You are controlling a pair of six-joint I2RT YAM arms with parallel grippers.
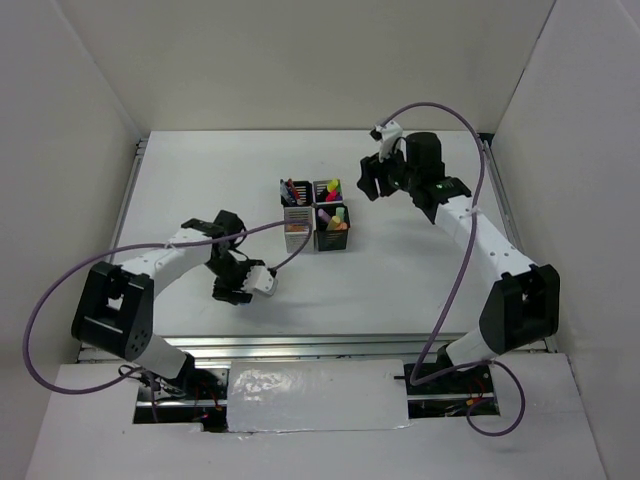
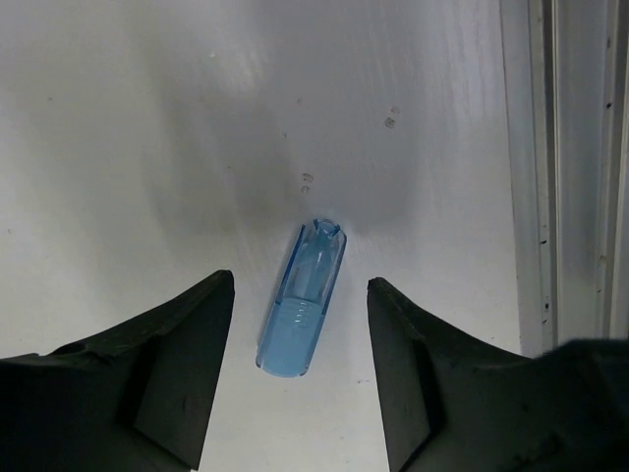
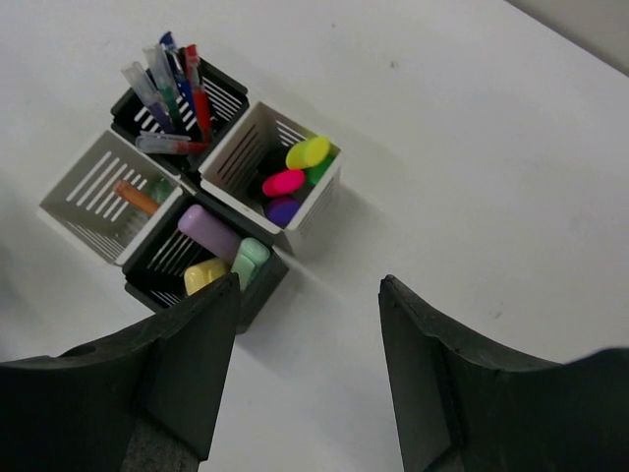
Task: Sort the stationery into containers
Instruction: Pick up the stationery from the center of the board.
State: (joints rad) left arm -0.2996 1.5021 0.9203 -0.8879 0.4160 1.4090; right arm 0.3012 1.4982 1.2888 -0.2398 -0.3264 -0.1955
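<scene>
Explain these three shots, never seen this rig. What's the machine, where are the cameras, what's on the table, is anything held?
It is a pair of robot arms bolted at the near edge of a white table, each ending in a two-finger gripper.

The wide picture comes from a fixed camera above and behind the arms. The other two come from cameras on the wrists, so the dark shapes at the bottom of each are that arm's own fingers.

In the middle of the table stand the containers, four joined cups, already holding pens and markers.

The left gripper is open, low over a small clear blue cap lying on the table between its fingers, not gripped.

The right gripper is open too, empty, looking down on the cups from the far right.
</scene>
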